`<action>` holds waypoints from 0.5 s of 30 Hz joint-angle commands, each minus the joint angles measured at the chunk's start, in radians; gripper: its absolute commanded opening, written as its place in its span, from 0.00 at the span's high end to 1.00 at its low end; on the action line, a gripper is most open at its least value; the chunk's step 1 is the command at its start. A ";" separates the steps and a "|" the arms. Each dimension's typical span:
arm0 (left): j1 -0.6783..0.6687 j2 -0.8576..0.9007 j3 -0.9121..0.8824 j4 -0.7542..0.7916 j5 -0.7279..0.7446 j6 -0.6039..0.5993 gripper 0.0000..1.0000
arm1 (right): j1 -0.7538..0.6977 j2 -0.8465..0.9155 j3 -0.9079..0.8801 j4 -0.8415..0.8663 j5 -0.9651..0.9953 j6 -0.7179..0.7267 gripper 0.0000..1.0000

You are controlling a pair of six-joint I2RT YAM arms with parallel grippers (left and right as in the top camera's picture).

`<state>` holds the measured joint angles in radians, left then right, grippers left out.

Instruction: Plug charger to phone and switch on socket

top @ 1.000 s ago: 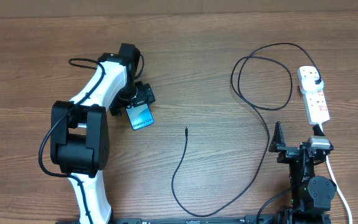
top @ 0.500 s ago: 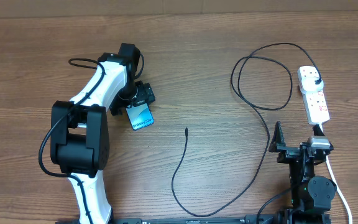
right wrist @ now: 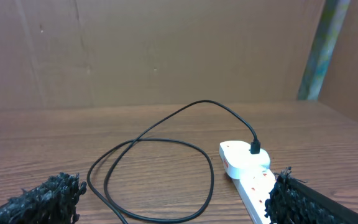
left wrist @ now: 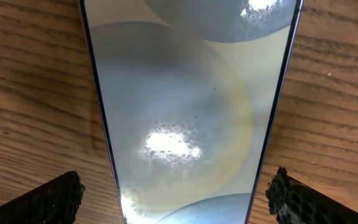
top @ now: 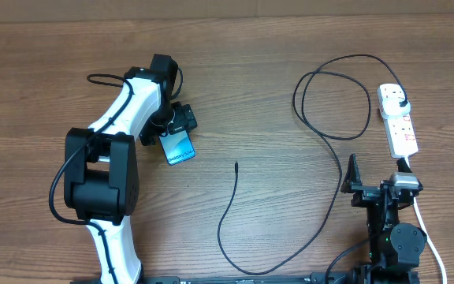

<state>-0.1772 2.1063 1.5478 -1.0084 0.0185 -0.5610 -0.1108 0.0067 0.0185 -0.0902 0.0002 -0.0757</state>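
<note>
The phone (top: 179, 147) lies flat on the wooden table with its cyan screen up. My left gripper (top: 178, 131) hovers right over it, open. In the left wrist view the phone's screen (left wrist: 185, 112) fills the middle of the frame, and the gripper (left wrist: 179, 202) has one black finger on each side, both clear of the phone's rim. The charger's thin black cable (top: 225, 214) lies loose, its connector tip (top: 236, 164) right of the phone. The cable loops (right wrist: 154, 158) up to its plug (top: 401, 102) at the far end of the white socket (top: 400, 126). My right gripper (right wrist: 176, 199) is open and empty, near the socket (right wrist: 253, 183).
The socket's white cord (top: 429, 233) runs down past the right arm's base (top: 392, 237). The left arm (top: 105, 170) stretches across the table's left side. A brown wall (right wrist: 166, 50) stands behind the table.
</note>
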 commanded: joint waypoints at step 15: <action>-0.006 0.016 0.013 0.001 -0.026 -0.027 0.00 | 0.004 -0.003 -0.011 0.006 0.006 -0.004 0.00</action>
<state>-0.1772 2.1063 1.5475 -1.0080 0.0105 -0.5709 -0.1104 0.0067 0.0185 -0.0902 0.0006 -0.0761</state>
